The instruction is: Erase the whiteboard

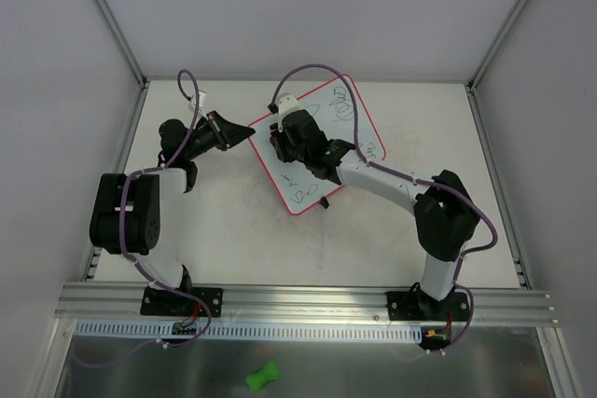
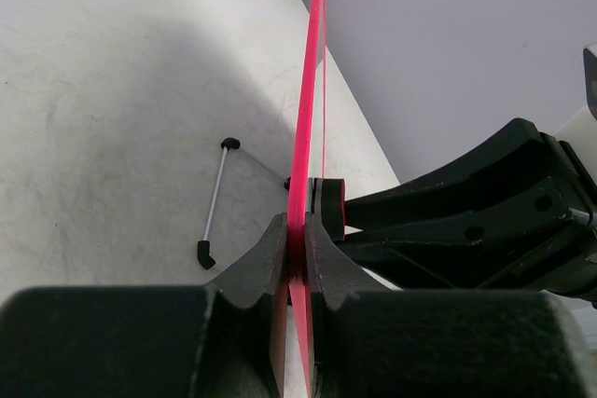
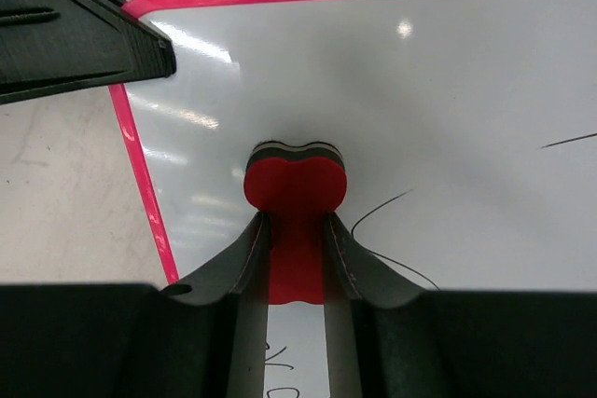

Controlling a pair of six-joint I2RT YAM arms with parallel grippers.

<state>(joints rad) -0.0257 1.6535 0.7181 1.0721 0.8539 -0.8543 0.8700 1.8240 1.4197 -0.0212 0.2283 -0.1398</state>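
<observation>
The whiteboard [image 1: 359,123] lies tilted at mid-table, white with a red-pink rim and dark scribbles. My left gripper [image 1: 244,133] is shut on its left rim; in the left wrist view the jaws [image 2: 297,235] pinch the rim [image 2: 306,118] edge-on. My right gripper [image 1: 297,137] is shut on the red bone-shaped eraser [image 3: 296,184] and presses it on the board [image 3: 448,90] near its upper left corner. Dark lines [image 3: 396,207] lie just right of the eraser. The left gripper's finger [image 3: 84,39] shows at that corner.
A thin white rod with black ends [image 2: 216,200] lies on the table under the board. A small black foot [image 1: 325,203] sticks out at the board's lower edge. A green bone-shaped object [image 1: 262,377] lies below the front rail. Grey walls enclose the table.
</observation>
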